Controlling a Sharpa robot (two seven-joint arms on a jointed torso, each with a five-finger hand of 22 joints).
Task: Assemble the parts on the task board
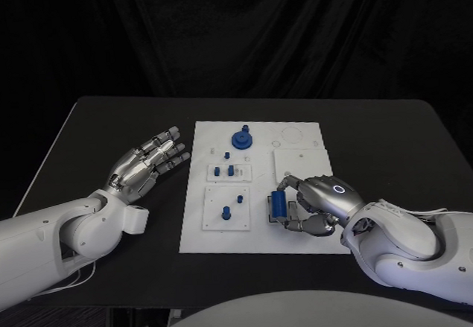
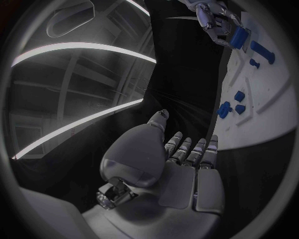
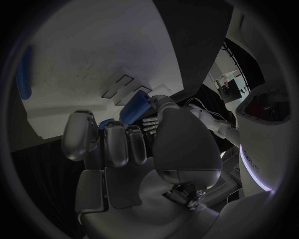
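right robot hand: right robot hand (image 1: pixel 316 203) sits over the near right corner of the white rectangular task board (image 1: pixel 301 156), fingers curled round a blue cylindrical plastic part (image 1: pixel 278 203); reads as gripping it
blue cylinder: held lying flat between thumb and fingers, just above or touching a raised white square fixture on the board; cannot tell if it is seated yet
why held so: judged, the grip keeps the cylinder on its side so it can go into that fixture; the right wrist view shows the same blue cylinder (image 3: pixel 134 108) pinched at the fingertips against the white board
left robot hand: left robot hand (image 1: pixel 148 161) is spread flat with fingers apart, holding nothing, hovering over the black worktop (image 1: pixel 105 127) just beside the board's left edge
why there: probably parked clear so it does not block the right side's work
other parts: blue round knob part (image 1: pixel 242 139) stands near the far middle of the board; small blue pegs (image 1: pixel 229 168) stand in the mid-left fixture; blue pin piece (image 1: pixel 227 211) in the near-left fixture
relation: cylinder inside right grasp, well apart from the left robot hand; pegs lie between the two
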